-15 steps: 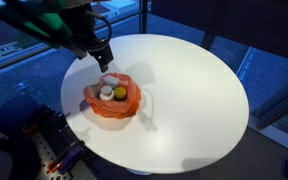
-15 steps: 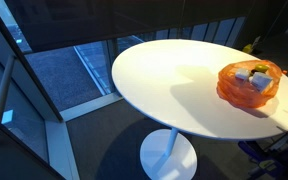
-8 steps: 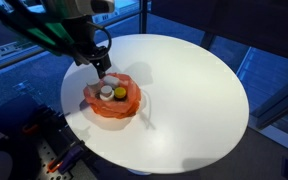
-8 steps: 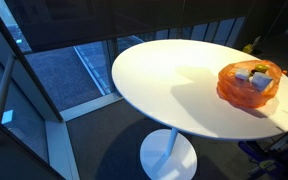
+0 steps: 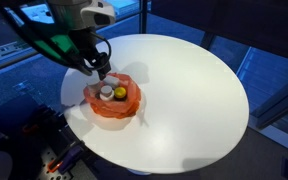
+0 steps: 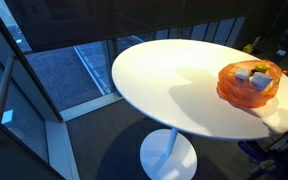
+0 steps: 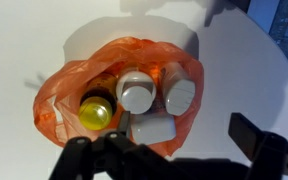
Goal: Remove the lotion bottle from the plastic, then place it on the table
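The orange-red crinkly plastic container (image 5: pixel 112 104) sits near the table edge and shows in both exterior views (image 6: pixel 249 88). In the wrist view the container (image 7: pixel 69 95) holds several small containers: a yellow-topped one (image 7: pixel 96 116), a white-topped one (image 7: pixel 136 95), a pale rectangular one (image 7: pixel 152 130) and a slim pale bottle with a greyish top, which looks like the lotion bottle (image 7: pixel 179 95). My gripper (image 5: pixel 102 72) hangs just above the container's rim. It is open and empty, with its fingers spread wide (image 7: pixel 184 138).
The round white table (image 5: pixel 189 90) stretches away from the container and also shows in the exterior view (image 6: pixel 164 80). Dark glass walls and floor surround it. Robot base hardware (image 5: pixel 54 150) stands beside the table edge near the container.
My gripper has come down and slightly left, closer to the orange container. The container and its contents have not moved.
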Motion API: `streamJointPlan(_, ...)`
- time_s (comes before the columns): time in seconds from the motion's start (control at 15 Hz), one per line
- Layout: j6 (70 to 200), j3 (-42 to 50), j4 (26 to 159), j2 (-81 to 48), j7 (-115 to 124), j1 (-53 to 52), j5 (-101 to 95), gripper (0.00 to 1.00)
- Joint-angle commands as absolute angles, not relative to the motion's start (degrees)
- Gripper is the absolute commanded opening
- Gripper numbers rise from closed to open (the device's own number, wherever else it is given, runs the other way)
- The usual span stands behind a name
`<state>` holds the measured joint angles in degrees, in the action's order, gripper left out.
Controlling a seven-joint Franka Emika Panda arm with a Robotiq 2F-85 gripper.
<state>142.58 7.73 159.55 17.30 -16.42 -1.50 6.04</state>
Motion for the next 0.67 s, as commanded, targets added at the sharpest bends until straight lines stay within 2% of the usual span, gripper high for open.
streamJointPlan(0.0, 146.84, 6.58, 159.51, 13.98, -14.13, -2.21, 8.97, 1.0)
streamJointPlan(0.6, 149.9, 4.74, 159.51, 7.86, -11.59, -1.84, 9.75, 1.0)
